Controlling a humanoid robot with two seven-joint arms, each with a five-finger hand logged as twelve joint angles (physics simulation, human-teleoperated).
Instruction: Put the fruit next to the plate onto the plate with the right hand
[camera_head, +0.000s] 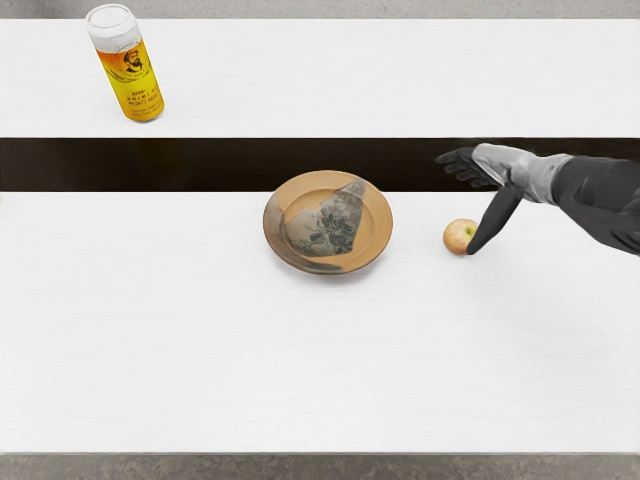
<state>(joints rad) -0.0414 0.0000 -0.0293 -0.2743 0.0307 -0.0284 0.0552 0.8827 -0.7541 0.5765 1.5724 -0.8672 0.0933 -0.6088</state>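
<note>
Closest to you is the bare front of the white table (300, 400), nothing on it. The apple (458, 236) sits on that same table, just right of the plate and apart from it, not on it yet.

The right hand (493, 180) comes in from the right edge w/ fingers spread and gripping nothing. One long dark digit (490, 220) slants down to the apple's right side. It's at least v. close, but you can't tell if it's touching.

Risks, as I read it:
- The apple is round and free on a smooth top. A one-sided poke from that digit would prob. roll it left, toward the plate's rim or past it.
- No finger shows on the apple's left or far side, so closing now would likely pinch air or squirt it out.
- The dark gap (200, 165) between the tables is right behind the hand, so a push that way could lose the fruit.

The plate (272, 228) is brown and shallow, and holds nothing (the grey patch looks like glaze, not an object). Its low rim won't stop a rolling apple, so set it down near the centre.

The yellow can (126, 62) stands on the far table (400, 80), well apart. You can't see what's in it.
</note>
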